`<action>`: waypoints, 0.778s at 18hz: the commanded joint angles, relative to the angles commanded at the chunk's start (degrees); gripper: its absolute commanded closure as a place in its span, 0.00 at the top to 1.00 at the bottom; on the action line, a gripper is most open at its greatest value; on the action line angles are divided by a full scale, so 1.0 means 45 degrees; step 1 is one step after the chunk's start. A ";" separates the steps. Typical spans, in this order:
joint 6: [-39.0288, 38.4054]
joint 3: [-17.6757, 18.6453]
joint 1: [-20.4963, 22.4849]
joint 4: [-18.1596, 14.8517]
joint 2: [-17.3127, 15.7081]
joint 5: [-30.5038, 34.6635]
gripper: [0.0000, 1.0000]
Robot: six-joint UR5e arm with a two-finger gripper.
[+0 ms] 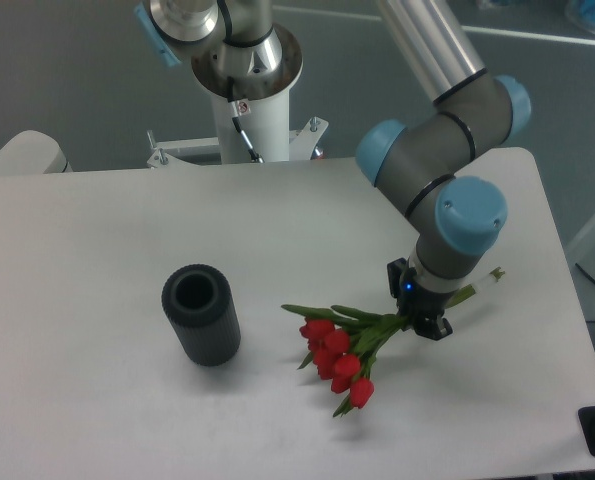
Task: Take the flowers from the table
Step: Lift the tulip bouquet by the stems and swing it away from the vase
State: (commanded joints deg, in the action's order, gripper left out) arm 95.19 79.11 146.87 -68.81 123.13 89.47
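Observation:
The flowers [339, 355], red tulip buds with green leaves and long green stems, hang just above the white table [97, 230] at its front right. My gripper [424, 325] is shut on the stems near their middle. The buds point down and to the left, and the pale-banded stem end [485, 279] sticks out to the right behind the wrist. A faint shadow lies on the tabletop under the buds.
A dark ribbed cylinder [201, 314] stands open-topped on the table, left of the flowers. The arm's white base post [245, 110] rises at the table's far edge. The table's right edge runs well to the right of the gripper.

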 joint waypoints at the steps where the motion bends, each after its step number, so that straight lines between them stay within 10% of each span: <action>1: -0.0155 -0.0195 -0.0040 -0.0117 0.0078 0.0001 0.18; 14: -0.1075 -0.0822 -0.0606 -0.0509 0.0470 0.0470 0.17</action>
State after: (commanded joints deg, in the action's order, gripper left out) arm 90.35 75.41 144.14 -71.10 125.24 91.58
